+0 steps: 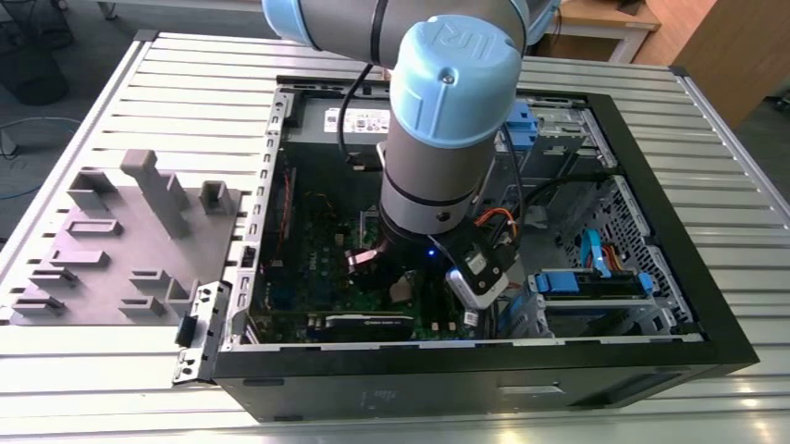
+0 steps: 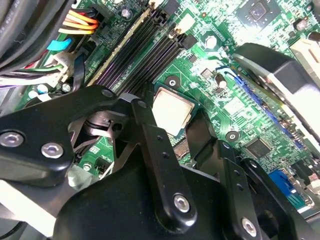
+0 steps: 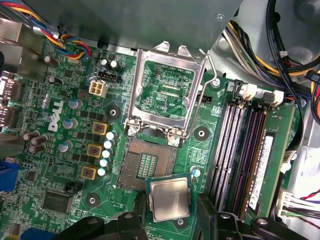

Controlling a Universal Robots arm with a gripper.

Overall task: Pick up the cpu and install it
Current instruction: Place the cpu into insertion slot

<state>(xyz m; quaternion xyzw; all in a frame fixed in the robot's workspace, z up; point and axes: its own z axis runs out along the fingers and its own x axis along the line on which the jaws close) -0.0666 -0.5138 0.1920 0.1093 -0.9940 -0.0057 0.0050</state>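
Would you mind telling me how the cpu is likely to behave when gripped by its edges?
The cpu is probably stiff: a flat chip with a metal top. Small and thin, it is likely light. Its thin edges offer little grip, so it may slip or tilt.

Bright and even over the slatted table (image 1: 161, 83). Dark with shadow inside the computer case (image 1: 469, 393). Well lit on the green board (image 3: 197, 150), soft shine on the cpu (image 3: 170, 200).
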